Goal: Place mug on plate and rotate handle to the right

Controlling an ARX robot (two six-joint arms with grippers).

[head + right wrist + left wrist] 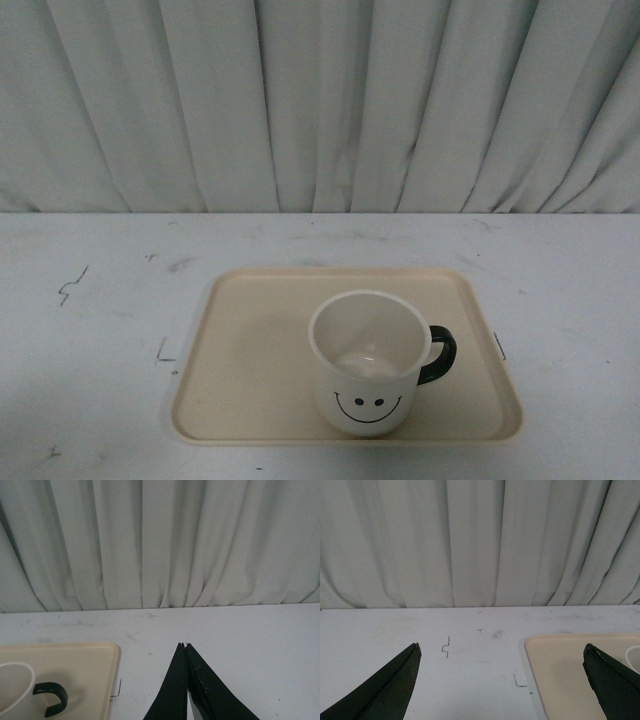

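The mug point(368, 362) stands upright on the plate point(250, 370), right of centre, its handle point(440, 356) pointing right. It looks rigid, glossy and likely slippery, probably breakable; the rim or handle would give the surest hold. The left end effector point(502, 680) is spread wide over the tabletop point(90, 330); the right end effector point(185, 652) is pressed closed, empty.

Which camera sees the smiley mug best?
The front view: the whole mug shows on the plate, smiley facing the camera, handle pointing right. The right wrist view shows only part of its side and the handle; the left wrist view only a rim sliver.
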